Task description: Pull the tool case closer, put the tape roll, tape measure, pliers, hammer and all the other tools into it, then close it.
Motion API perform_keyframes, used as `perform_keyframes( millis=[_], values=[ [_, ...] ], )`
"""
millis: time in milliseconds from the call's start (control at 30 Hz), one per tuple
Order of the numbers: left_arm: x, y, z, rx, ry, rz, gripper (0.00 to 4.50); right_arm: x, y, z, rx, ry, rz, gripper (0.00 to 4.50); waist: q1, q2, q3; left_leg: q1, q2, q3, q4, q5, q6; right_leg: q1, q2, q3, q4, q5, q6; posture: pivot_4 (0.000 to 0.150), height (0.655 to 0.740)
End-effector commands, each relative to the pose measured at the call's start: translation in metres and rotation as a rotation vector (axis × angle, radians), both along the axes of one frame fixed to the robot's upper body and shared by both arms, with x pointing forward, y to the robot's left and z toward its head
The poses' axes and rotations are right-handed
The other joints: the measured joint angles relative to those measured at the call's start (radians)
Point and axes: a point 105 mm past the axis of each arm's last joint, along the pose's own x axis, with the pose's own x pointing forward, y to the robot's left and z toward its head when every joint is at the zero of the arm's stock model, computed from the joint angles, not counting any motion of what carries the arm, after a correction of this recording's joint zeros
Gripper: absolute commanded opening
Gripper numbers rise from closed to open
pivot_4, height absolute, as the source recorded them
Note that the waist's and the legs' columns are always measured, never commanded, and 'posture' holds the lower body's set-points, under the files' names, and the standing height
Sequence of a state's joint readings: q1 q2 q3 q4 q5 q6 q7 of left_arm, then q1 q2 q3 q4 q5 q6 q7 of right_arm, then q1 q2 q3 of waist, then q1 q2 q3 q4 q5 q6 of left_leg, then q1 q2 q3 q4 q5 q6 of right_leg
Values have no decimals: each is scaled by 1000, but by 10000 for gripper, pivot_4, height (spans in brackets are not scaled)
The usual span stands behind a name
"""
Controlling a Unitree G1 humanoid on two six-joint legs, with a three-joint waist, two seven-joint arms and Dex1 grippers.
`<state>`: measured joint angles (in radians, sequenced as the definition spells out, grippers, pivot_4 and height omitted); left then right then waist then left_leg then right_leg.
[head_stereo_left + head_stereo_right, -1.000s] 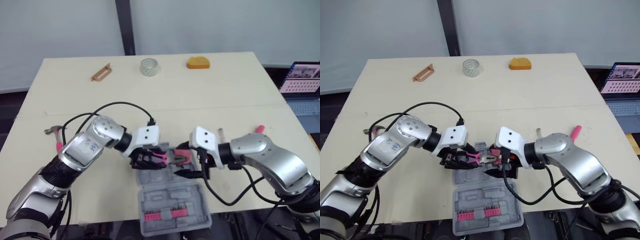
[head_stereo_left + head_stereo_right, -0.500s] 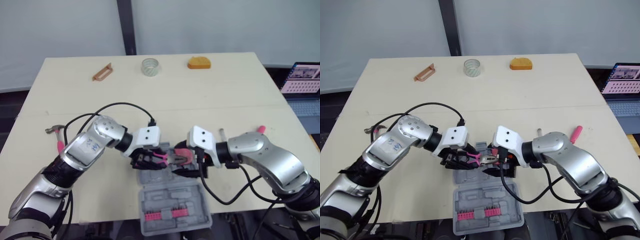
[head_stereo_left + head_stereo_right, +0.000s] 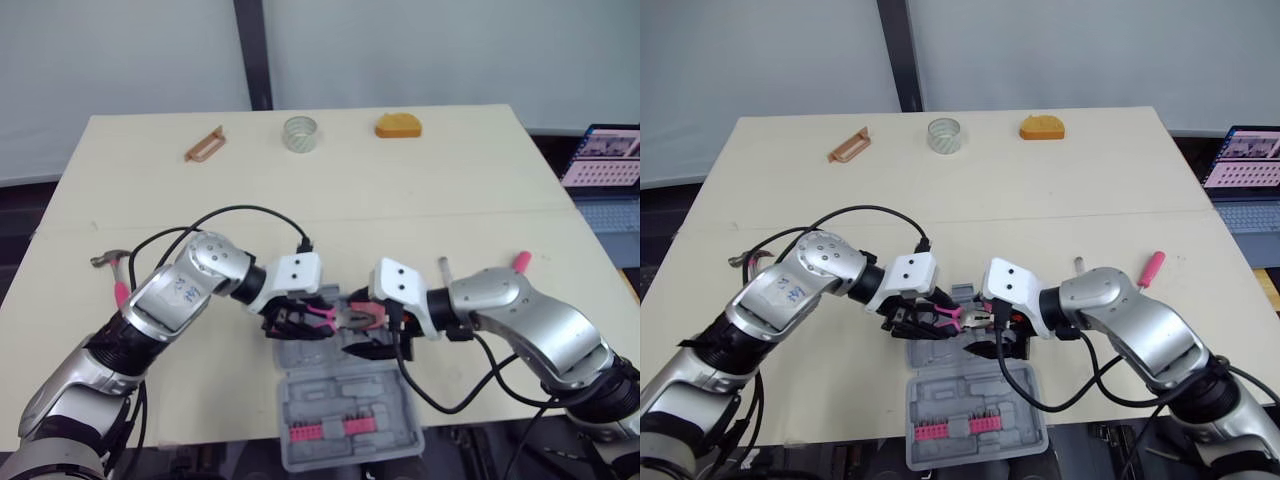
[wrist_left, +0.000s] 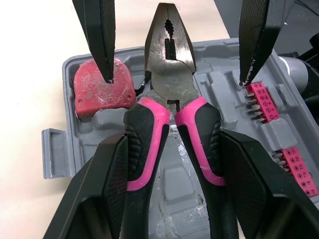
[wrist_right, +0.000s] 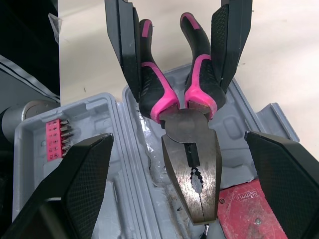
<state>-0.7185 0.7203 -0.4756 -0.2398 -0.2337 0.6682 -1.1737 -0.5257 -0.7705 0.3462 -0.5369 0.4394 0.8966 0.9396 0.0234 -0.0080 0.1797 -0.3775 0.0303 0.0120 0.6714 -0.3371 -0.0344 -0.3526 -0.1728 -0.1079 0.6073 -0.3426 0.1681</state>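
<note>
The grey tool case (image 3: 345,400) lies open at the table's near edge, with a red tape measure (image 4: 102,89) in one of its wells. My left gripper (image 3: 303,322) is shut on the pink-and-black handles of the pliers (image 4: 169,89) and holds them just over the case. My right gripper (image 3: 365,335) faces it, open, its fingers (image 4: 99,35) on either side of the pliers' steel head without pinching it. The tape roll (image 3: 299,133) stands at the far edge. The hammer (image 3: 112,270) lies at the left edge, partly behind my left arm.
A pink-handled screwdriver (image 3: 518,259) and a small metal tool (image 3: 443,266) lie right of the case. A brown handle-shaped piece (image 3: 203,144) and an orange block (image 3: 397,124) sit at the far edge. A laptop (image 3: 603,160) is off the table's right side.
My right gripper has slid left, closer around the pliers' head. The left gripper and the pliers have stayed in place.
</note>
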Motion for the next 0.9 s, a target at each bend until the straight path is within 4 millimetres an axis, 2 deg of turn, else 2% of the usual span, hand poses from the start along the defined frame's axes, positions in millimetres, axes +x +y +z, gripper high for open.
perform_keyframes(
  millis=[33, 67, 167, 200, 267, 500, 800, 867, 900],
  values=[
    [-3, -4, 10, -25, -32, -31, 23180, -1, 3, 5, 12, -19, 10, 39733, 0, 0, 0, 0, 0, 0, 0, 0, 0, 0, 0, 0, 0, 0, 0, 1500, 7400],
    [-3, -4, 10, -25, -31, -31, 23180, -1, 3, 5, 12, -19, 12, 37712, 0, 0, 0, 0, 0, 0, 0, 0, 0, 0, 0, 0, 0, 0, 0, 1500, 7400],
    [-3, -6, 11, -29, -32, -31, 23180, -1, 3, 5, 11, -16, 16, 23935, 0, 0, 0, -1, 0, 0, 1, 0, 0, -1, 0, 0, 1, 0, 0, 1500, 7400],
    [-3, -6, 11, -31, -32, -32, 23180, -1, 3, 5, 11, -15, 18, 17980, 0, 0, 0, -1, 0, 0, 1, 0, 0, -1, 0, 0, 1, 0, 0, 1500, 7400],
    [-3, -7, 11, -33, -31, -32, 23180, -2, 3, 5, 10, -13, 20, 9479, 0, 0, 0, -1, 0, 0, 2, 0, 0, -1, 0, 0, 1, 0, 0, 1500, 7400],
    [-3, -8, 13, -49, -26, -33, 23180, -2, 4, 5, 10, -8, 24, 9560, 0, 0, 0, -9, 0, -1, 7, 0, 0, -8, 0, 0, 4, 0, 0, 1500, 7400],
    [1, -7, 12, -69, -32, -6, 23180, -3, 2, 5, 11, -4, 18, 9560, 0, 0, 0, -10, 0, -1, 8, 0, 0, -8, 0, 0, 5, 0, 0, 1500, 7400],
    [4, -6, 12, -67, -31, 10, 33030, -3, 2, 5, 12, -4, 18, 9560, 0, 0, 0, -10, 0, -1, 8, 0, 0, -8, 0, 0, 5, 0, 0, 1500, 7400],
    [4, -5, 12, -66, -30, 13, 36522, -3, 2, 5, 13, -4, 18, 9560, 0, 0, 0, -10, 0, -1, 9, 0, 0, -8, 0, 0, 5, 0, 0, 1500, 7400]
  ],
)
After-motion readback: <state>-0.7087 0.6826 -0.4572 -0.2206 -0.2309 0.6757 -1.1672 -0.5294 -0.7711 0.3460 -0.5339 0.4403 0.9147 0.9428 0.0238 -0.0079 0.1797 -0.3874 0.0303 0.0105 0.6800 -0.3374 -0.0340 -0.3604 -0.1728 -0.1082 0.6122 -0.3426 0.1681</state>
